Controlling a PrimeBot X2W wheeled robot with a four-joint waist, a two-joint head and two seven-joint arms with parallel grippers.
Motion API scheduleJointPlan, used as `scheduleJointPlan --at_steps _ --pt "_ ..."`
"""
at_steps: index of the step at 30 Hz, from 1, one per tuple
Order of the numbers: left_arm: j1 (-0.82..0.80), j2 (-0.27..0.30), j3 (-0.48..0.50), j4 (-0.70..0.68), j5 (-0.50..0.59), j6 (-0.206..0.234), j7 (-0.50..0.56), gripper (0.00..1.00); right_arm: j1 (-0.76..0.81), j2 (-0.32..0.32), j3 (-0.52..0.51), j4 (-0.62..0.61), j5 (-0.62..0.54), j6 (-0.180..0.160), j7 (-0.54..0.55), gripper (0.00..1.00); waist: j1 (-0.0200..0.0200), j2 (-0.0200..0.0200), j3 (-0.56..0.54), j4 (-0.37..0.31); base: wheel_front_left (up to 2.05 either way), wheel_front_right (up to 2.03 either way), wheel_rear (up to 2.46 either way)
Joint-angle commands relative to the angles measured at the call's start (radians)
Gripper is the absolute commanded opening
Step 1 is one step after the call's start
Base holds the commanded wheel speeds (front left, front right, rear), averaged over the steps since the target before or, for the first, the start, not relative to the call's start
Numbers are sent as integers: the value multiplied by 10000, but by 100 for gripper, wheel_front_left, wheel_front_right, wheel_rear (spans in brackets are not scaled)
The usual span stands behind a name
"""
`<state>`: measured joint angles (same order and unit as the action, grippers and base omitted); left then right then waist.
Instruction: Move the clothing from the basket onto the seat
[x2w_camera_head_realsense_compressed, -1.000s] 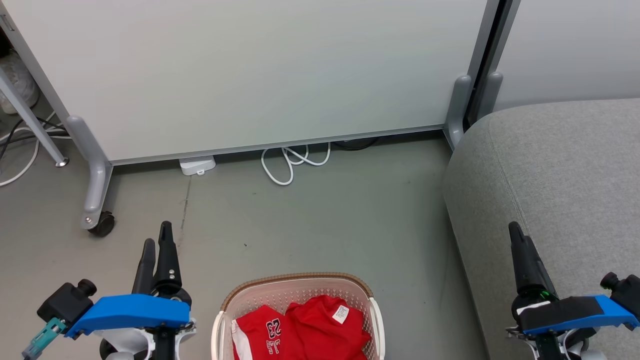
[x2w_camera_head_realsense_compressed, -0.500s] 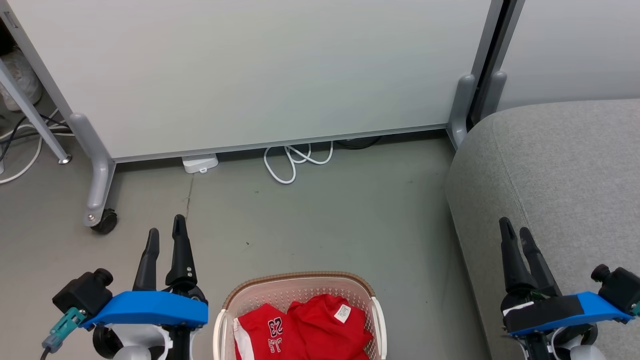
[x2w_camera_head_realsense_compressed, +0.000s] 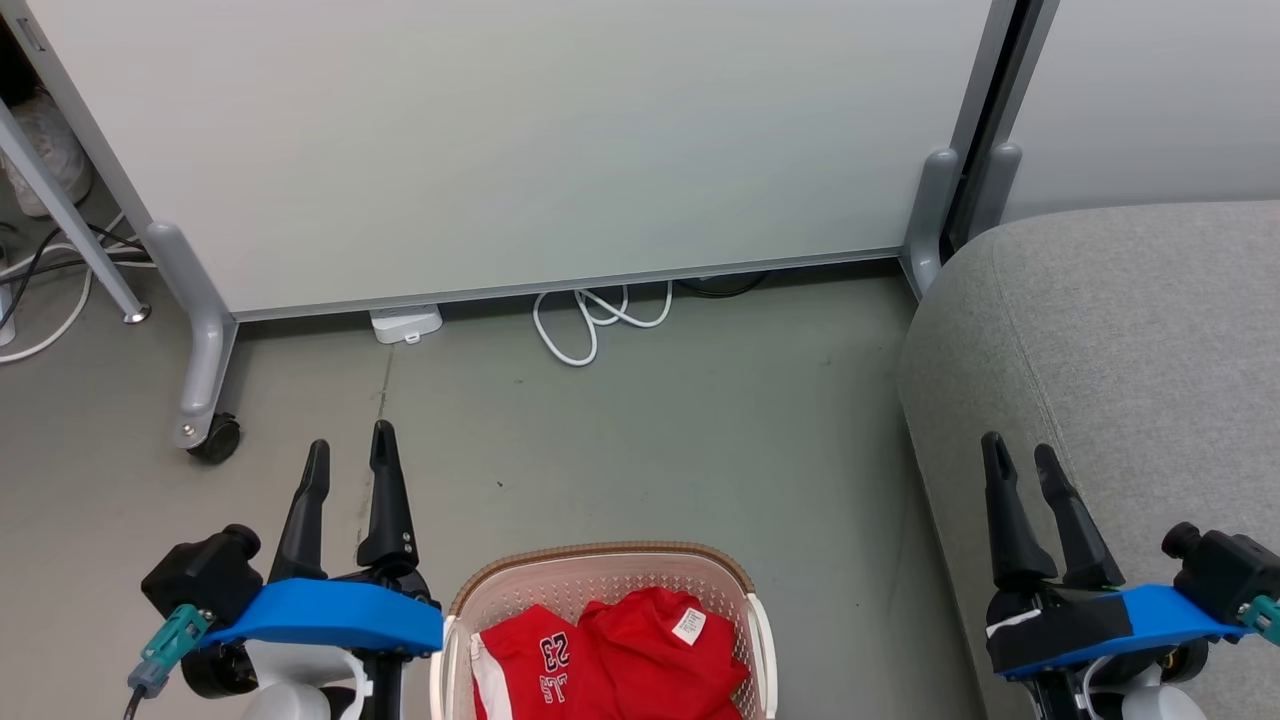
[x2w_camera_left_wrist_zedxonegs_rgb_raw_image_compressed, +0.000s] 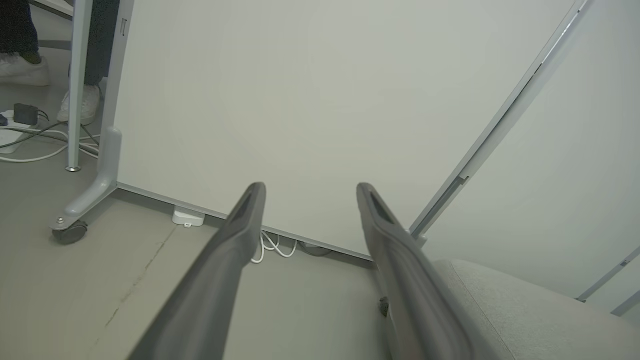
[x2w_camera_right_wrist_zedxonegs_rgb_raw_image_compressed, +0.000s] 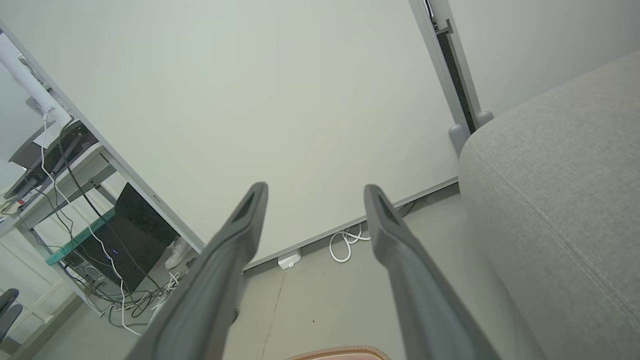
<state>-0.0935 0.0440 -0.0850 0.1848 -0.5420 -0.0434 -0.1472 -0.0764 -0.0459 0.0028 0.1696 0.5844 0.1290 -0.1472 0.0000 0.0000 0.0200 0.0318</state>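
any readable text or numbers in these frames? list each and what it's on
"23": on the red jersey in the basket, upside down in the head view.
Letters beside the number on the same jersey: upside down, not readable.
Print on the white tag of the other red garment: too small to read.

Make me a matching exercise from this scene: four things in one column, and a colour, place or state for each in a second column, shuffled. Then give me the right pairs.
Column one
1. clothing
2. seat
3. white cable
4. left gripper

Column two
A. coiled at the foot of the panel
B. open, holding nothing, left of the basket
C. light grey, at the robot's right
D. bright red, lying inside the basket

Pairs: 1-D, 2-C, 3-A, 4-B
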Motion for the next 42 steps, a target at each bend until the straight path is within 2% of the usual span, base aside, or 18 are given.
scheduleJointPlan --at_steps 1,25,42 --pt "-241 71 -71 -98 293 43 -100 100 -177 -57 46 -143 -298 18 -92 100 0 0 2 6 0 0 0" --pt "-223 74 -339 -43 2636 -129 -633 100 -202 -62 128 -85 -2505 23 -631 100 0 0 87 109 0 0 0" --pt "-194 75 -587 164 4066 -40 -990 100 -171 -65 136 76 -4014 26 -994 100 0 0 69 234 0 0 0"
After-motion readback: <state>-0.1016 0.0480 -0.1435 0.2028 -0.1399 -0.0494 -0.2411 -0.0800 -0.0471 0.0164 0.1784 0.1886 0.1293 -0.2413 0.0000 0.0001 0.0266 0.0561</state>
